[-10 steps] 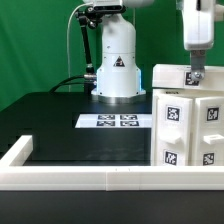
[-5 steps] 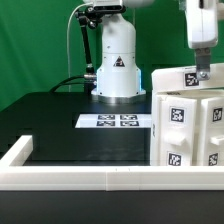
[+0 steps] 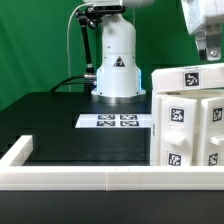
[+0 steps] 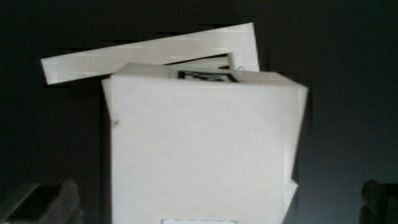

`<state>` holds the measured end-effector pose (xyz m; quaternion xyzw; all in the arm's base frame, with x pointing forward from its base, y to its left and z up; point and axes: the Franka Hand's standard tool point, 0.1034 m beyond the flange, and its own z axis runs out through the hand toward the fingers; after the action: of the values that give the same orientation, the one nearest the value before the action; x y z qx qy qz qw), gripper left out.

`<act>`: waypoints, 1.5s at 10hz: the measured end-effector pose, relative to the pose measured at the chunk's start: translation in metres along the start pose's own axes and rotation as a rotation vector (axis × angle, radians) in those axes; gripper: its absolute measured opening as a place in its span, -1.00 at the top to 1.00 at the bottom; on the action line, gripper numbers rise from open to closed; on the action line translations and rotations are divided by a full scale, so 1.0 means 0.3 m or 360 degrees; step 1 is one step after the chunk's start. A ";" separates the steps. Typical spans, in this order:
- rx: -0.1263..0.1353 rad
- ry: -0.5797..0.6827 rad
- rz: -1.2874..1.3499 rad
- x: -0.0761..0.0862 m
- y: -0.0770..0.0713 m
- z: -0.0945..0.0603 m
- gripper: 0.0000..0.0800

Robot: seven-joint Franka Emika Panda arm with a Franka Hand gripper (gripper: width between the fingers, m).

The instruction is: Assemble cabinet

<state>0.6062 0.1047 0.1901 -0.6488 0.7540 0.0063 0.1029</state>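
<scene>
**A:** What lies nearest in the exterior view?

**B:** The table's long white rim (image 3: pixel 90 178) lies nearest. Behind it the black tabletop (image 3: pixel 55 130) stretches back.

**A:** And the cabinet?

**B:** The cabinet (image 3: pixel 188 125) stands on the tabletop at the exterior view's right, just behind the rim. Its facing side carries several black-and-white tags. A flat white panel (image 3: pixel 175 80) lies across its top, tilted a little and bearing a tag of its own.

**A:** Where is the gripper?

**B:** The gripper (image 3: pixel 209 58) hangs just above the panel and appears clear of it. In the wrist view the fingers (image 4: pixel 43 200) show as dark shapes on either side of the white cabinet. They are spread wide and pinch nothing.

**A:** What is farther back?

**B:** The marker board (image 3: pixel 118 121) lies flat mid-tabletop, at the exterior view's left of the cabinet and apart from it. Beyond it rises the arm's white base (image 3: pixel 117 65), with a green backdrop (image 3: pixel 35 50) behind.
</scene>
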 end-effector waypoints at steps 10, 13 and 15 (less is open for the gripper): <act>-0.0022 -0.0009 -0.1369 0.001 -0.037 -0.004 -0.99; -0.0002 0.0012 -0.1887 0.006 -0.043 -0.002 -0.99; 0.0010 0.0017 -0.2317 0.011 -0.041 -0.006 -0.99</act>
<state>0.6177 0.0993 0.1929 -0.9857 0.1317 -0.0690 0.0790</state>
